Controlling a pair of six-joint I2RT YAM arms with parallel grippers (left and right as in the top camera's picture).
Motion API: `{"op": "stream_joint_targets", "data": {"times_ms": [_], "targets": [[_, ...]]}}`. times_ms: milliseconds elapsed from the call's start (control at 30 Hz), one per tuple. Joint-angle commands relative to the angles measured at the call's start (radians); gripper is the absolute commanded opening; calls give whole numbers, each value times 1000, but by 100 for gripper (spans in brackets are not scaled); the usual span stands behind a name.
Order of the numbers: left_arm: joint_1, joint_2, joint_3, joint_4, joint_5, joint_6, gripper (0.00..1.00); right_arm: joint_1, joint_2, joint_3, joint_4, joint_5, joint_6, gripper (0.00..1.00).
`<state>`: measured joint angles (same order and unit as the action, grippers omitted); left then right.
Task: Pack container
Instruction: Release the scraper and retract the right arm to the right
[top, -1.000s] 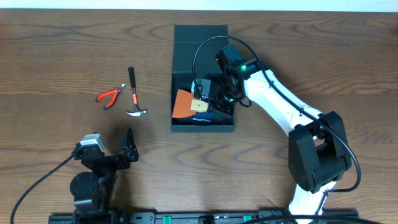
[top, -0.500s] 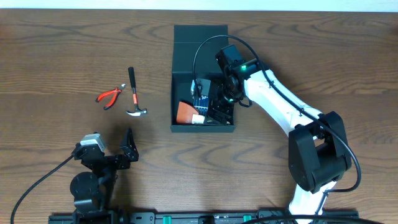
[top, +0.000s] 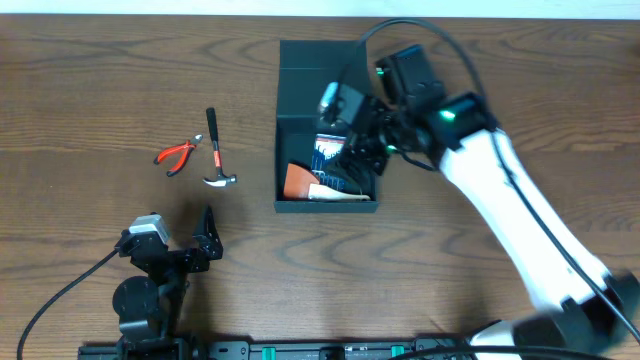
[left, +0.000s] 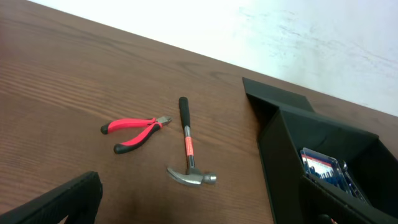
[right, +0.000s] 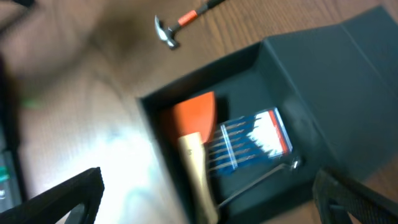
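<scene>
The container (top: 279, 150) is a dark square box in the middle of the table, its flap lid (top: 322, 53) open toward the far side. Inside lie an orange scraper (top: 297, 180) with a pale handle and a blue pack of bits (top: 328, 152). My right gripper (top: 360, 158) hovers open over the box's right half, holding nothing. The right wrist view is blurred; it looks down on the container wall (right: 336, 81), the scraper (right: 196, 115) and the blue pack (right: 255, 143) between the wide-spread jaws of the right gripper (right: 208, 199). My left gripper (top: 205, 245) rests open at the near left.
A hammer (top: 215, 150) and red-handled pliers (top: 176, 155) lie on the table left of the box. In the left wrist view the hammer (left: 186, 146) and the pliers (left: 134, 130) are ahead of the left gripper (left: 199, 211), with the container (left: 280, 143) to the right.
The right gripper opened and let go of the orange scraper, which now lies in the container. The right arm then rose. The left arm stayed still.
</scene>
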<state>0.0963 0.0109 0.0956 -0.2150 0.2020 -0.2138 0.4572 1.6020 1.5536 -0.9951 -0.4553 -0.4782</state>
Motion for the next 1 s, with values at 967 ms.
{"op": "stream_joint_targets", "data": {"times_ms": [967], "targets": [[3,-6,-26,-6,-13,-6,98,-7,-640,-254,-288,89,149,99]]}}
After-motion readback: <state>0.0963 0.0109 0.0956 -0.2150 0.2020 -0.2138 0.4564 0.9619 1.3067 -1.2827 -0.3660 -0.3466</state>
